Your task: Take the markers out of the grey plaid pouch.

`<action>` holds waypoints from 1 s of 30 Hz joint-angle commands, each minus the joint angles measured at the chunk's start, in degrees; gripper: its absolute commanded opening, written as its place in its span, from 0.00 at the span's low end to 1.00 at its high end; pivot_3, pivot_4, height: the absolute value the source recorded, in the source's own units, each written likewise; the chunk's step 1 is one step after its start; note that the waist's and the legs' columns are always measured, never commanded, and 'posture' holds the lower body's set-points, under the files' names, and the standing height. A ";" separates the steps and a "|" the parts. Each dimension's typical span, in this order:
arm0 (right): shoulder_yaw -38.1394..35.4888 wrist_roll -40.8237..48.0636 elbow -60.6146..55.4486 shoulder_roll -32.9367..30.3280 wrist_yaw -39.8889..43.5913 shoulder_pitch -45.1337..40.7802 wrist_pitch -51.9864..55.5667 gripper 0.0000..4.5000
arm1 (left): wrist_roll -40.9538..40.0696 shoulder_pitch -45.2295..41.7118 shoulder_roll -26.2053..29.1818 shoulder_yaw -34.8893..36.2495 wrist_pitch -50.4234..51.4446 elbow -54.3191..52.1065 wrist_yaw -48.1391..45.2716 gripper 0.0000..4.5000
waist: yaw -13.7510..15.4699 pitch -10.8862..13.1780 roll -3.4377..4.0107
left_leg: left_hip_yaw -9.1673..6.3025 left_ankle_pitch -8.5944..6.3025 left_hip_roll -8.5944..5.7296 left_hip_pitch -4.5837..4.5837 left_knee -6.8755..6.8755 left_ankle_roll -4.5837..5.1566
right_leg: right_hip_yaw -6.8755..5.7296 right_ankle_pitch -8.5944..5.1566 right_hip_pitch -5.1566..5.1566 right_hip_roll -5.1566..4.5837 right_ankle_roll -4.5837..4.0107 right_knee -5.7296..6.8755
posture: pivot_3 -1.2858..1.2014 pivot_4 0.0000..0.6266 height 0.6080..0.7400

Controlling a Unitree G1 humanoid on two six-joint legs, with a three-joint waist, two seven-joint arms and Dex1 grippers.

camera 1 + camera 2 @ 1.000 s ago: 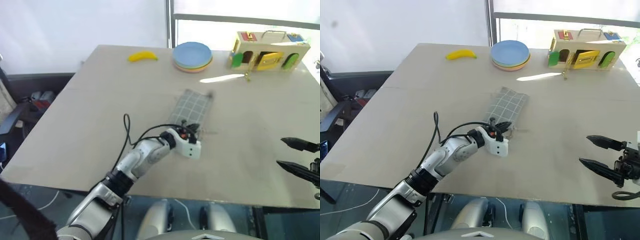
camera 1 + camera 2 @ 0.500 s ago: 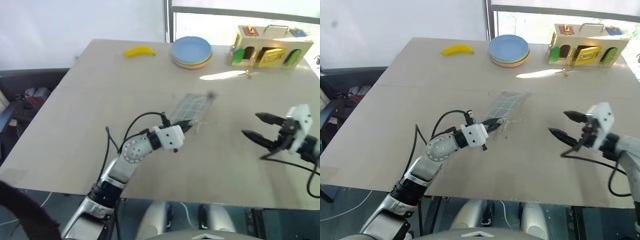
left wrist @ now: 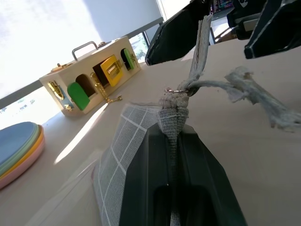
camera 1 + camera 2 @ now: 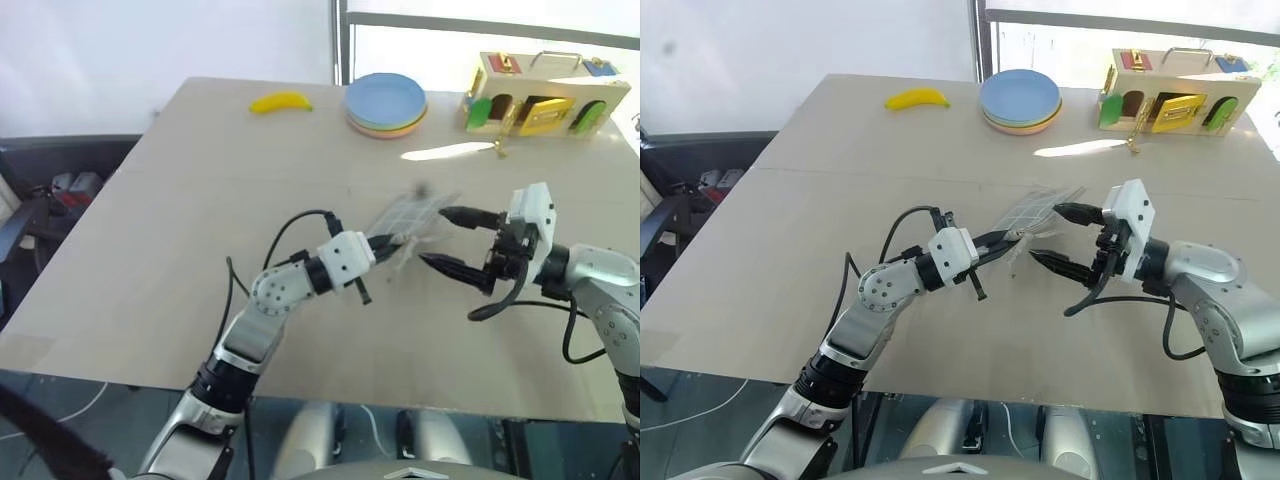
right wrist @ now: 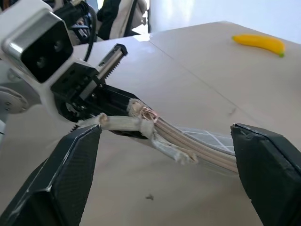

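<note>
Pouch (image 4: pixel 1025 215) end is pinched in your left end effector (image 4: pixel 1002 241), lifted so your right end effector (image 4: pixel 1060 238), fingers apart, can reach the pull cord (image 5: pixel 123 123).

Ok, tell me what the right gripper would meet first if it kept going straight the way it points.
Most likely the grey plaid pouch, lifted at one end by the left gripper. The open right gripper points at that raised end and its pull cord, though depth is unclear.
</note>
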 commanded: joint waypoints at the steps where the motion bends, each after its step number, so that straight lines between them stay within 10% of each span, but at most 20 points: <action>1: -1.26 2.24 -1.53 0.43 -0.20 -0.88 0.53 0.71 | -0.61 -0.21 -0.47 0.86 -0.15 -2.66 -0.07 0.00 | -0.01 0.00 0.00 | 0.00 0.00 0.01 0.01 0.00 0.00 | 0.00 0.00 0.00 0.01 0.00 0.00 | 0.52 0.24 1.00; 8: -1.92 4.03 -1.45 1.10 -1.00 -1.09 1.42 0.02 | -0.85 -0.17 -0.31 1.33 -0.14 -1.94 -0.25 0.00 | -0.02 0.00 0.00 | 0.01 0.00 0.01 0.02 0.00 0.00 | 0.02 0.00 0.00 0.02 0.00 0.02 | 0.52 0.24 1.00; 30: -15.20 -3.53 33.53 7.03 -21.83 -10.68 -7.69 0.02 | -3.23 1.75 1.78 7.53 4.93 -7.90 1.13 0.00 | -1.08 0.01 -0.02 | 0.13 0.01 0.01 0.07 0.00 -0.01 | 0.03 0.01 0.00 0.11 0.01 0.09 | 0.52 0.24 1.00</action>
